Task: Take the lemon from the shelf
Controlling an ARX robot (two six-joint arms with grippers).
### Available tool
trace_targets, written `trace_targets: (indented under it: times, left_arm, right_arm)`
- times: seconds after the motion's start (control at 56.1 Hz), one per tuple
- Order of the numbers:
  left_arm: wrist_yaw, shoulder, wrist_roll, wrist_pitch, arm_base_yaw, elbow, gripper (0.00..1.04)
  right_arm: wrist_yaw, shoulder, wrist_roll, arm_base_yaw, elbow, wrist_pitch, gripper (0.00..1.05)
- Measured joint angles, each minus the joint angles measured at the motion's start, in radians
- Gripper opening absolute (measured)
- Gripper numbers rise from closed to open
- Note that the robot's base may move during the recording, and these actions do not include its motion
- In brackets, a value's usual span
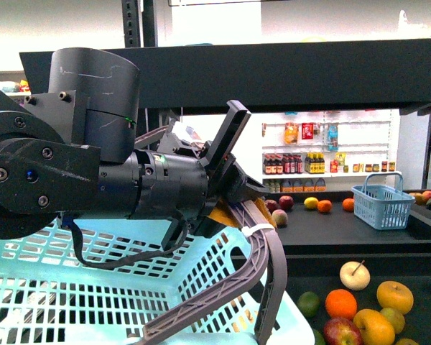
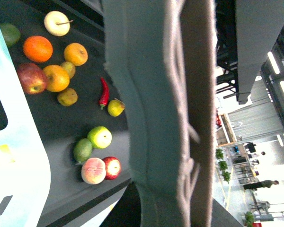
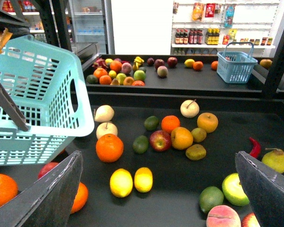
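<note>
Our right gripper (image 3: 158, 160) hangs over the shelf (image 3: 180, 198) with jaws spread wide, so the lemon (image 3: 121, 182), lying beside 1 similar yellow fruit (image 3: 143, 179), sits framed for a descent. Our left gripper (image 1: 233, 180) pinches the basket handle (image 1: 264, 251), holding the basket (image 1: 72, 287) close for the drop.

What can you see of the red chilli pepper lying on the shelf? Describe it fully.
The red chilli pepper is small, slim and glossy, slightly curved and tapering to a point. It lies flat on the black shelf tray, close beside a yellow-green pear; whether they touch is unclear. Nothing grips it.
</note>
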Motion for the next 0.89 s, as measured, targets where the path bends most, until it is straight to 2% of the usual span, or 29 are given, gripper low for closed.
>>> trace_targets:
  times: [0.054,0.161,0.268,0.321,0.357,0.517,0.767,0.892]
  left_arm:
    - [-0.007,0.005,0.01,-0.004,0.0,0.002,0.08]
    - [-0.012,0.006,0.016,-0.006,-0.002,0.003,0.08]
    - [-0.012,0.006,0.019,-0.007,-0.003,0.003,0.08]
    - [-0.008,0.007,0.021,-0.007,-0.003,0.003,0.08]
    - [-0.008,0.007,0.021,-0.007,-0.003,0.003,0.08]
    - [-0.01,0.008,0.024,-0.007,-0.003,0.004,0.08]
    - [-0.009,0.009,0.026,-0.007,-0.004,0.004,0.08]
    - [-0.009,0.009,0.026,-0.007,-0.004,0.004,0.08]
  right_arm:
    - [0.004,0.134,0.048,-0.01,0.051,-0.061,0.97]
    - [-0.105,0.467,0.078,-0.084,0.14,0.058,0.97]
    - [-0.206,1.078,0.01,-0.155,0.311,0.484,0.97]
    - [-0.249,1.367,-0.024,-0.161,0.455,0.566,0.97]
    - [-0.266,1.548,-0.047,-0.161,0.546,0.563,0.97]
    - [-0.252,1.96,-0.055,-0.158,0.806,0.435,0.97]
    - [-0.209,2.232,-0.027,-0.117,1.072,0.391,0.97]
    - [-0.185,2.364,0.048,-0.073,1.223,0.362,0.97]
